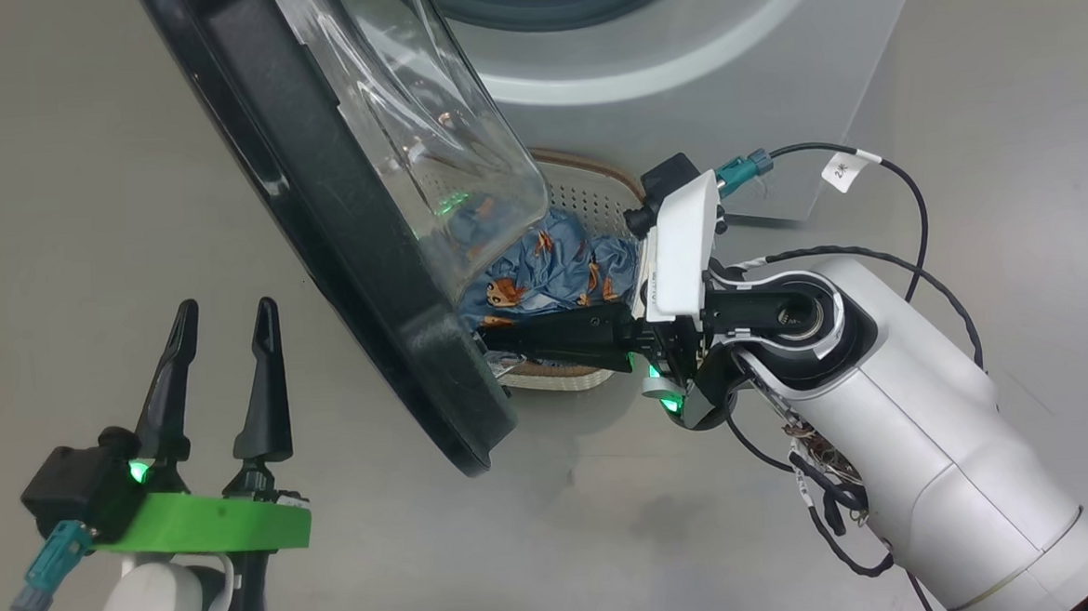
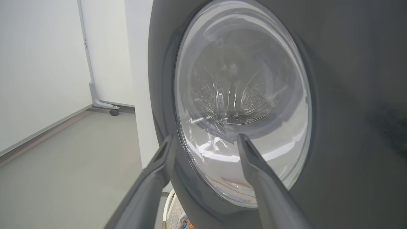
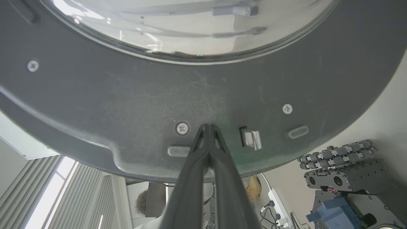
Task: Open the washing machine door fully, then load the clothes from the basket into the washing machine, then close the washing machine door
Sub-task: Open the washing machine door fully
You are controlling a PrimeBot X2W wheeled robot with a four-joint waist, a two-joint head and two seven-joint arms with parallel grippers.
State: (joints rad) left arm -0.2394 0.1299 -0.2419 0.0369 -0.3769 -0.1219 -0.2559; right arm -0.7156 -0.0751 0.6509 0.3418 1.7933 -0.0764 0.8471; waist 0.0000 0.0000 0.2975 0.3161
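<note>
**Door part-open, R fingertips on its inner face**

Washing machine door – swung out from the washing machine, standing at an angle to its front, not fully open. Head view: black rim runs diagonally from top left to lower centre, and the glass bowl bulges toward the machine side.

R gripper – on the inner side of the door, low on the rim. Fingers pressed together, nothing between them. Wrist view: the joined tips sit on the dark inner rim of the door, between a screw and the metal latch. They look to be touching the surface.

L gripper – on the outer side of the door, clear of it, over bare grey floor. Fingers spread wide, empty. Its wrist view looks along the fingers at the door's outer face, with the perforated drum visible through the glass.

Basket – on the floor just in front of the machine, partly under and behind the door's glass bowl. R gripper's fingers cross above its near rim.

Clothes – blue print fabric bundled inside the basket, seen partly through the glass. A sliver of the basket also shows below the door's edge in L wrist view.
</note>
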